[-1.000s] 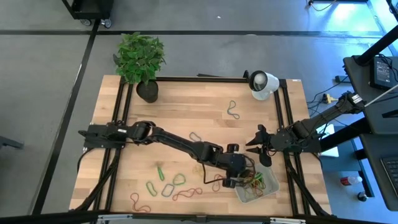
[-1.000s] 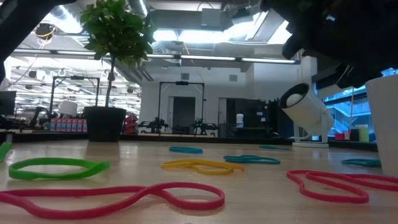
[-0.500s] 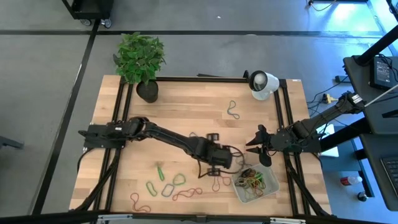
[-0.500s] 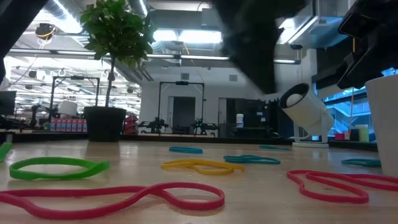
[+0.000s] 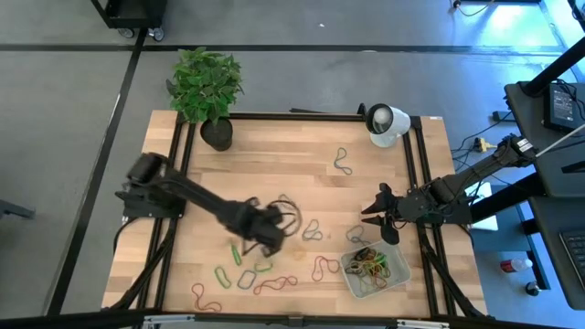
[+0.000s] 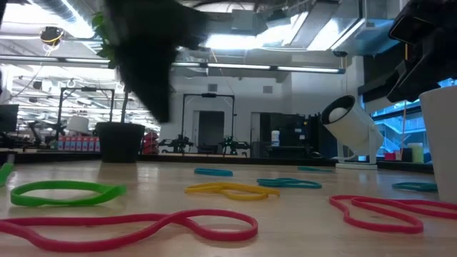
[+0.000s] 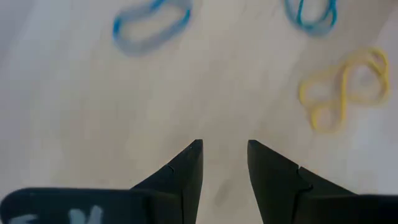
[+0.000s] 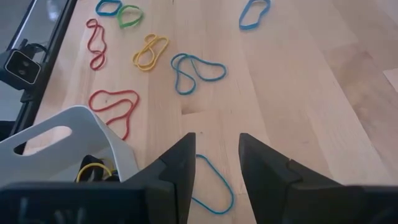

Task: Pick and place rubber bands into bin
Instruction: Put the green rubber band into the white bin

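High view: blurred left hand point(image 5: 274, 227), apparently empty, above rubber bands point(image 5: 247, 271).

The table point(image 5: 274, 155) is pale, smooth wood in jointed strips with a matt finish. The rubber bands point(image 8: 198, 70) look like thin, matt rubber, and the bin point(image 8: 59, 146) is smooth, pale translucent plastic. Both grippers' fingers point(image 8: 177, 163) are dark, matt plastic.

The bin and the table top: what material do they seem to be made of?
The bin looks like pale, smooth plastic, with a moulded handle slot and rounded rim. The table top looks like light wood with a matt finish, showing plank seams and grain.
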`<state>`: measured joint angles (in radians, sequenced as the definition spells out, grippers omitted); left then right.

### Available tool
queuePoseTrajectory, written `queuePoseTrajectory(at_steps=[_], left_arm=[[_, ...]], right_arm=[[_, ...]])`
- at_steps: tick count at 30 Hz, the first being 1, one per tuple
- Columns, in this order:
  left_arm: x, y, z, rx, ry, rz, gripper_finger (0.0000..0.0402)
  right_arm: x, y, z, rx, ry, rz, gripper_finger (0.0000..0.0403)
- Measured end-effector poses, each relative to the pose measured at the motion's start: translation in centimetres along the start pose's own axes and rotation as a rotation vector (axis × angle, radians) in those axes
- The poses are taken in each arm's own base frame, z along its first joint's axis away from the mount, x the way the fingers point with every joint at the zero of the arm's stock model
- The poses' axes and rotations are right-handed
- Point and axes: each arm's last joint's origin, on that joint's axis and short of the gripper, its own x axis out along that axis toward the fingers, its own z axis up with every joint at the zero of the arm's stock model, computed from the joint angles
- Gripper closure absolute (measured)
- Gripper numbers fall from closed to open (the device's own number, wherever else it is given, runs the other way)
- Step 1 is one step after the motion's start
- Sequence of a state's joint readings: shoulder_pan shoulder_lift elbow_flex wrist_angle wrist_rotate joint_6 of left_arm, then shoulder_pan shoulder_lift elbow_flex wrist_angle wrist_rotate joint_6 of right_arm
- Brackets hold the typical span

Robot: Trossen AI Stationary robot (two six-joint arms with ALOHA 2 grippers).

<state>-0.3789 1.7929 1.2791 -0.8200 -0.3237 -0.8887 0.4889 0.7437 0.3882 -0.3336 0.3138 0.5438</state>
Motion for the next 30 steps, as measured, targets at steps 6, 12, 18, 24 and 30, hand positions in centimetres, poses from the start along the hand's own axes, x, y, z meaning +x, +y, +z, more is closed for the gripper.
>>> queuePoseTrajectory(at_steps=[6, 12, 18, 24, 30], left_arm=[[-2.2, 1.0, -5.0, -0.293, 0.089, -0.051, 0.0282], [-2.2, 0.3, -8.2, -0.480, 0.130, -0.028, 0.0282], [-0.9, 0.5, -10.3, -0.596, 0.174, 0.052, 0.0282], [0.8, 0.5, -11.2, -0.641, 0.229, 0.114, 0.0282], [2.3, 0.5, -11.9, -0.643, 0.228, 0.141, 0.0302]], right_arm=[[0.0, -0.1, 0.0, -0.005, -0.011, -0.018, 0.0277], [0.0, -0.1, 0.1, -0.029, -0.024, -0.041, 0.0277], [0.0, -0.1, 0.1, -0.029, -0.024, -0.040, 0.0277], [0.0, -0.1, 0.1, -0.028, -0.025, -0.039, 0.0277], [0.0, -0.1, 0.1, -0.028, -0.025, -0.038, 0.0277]])
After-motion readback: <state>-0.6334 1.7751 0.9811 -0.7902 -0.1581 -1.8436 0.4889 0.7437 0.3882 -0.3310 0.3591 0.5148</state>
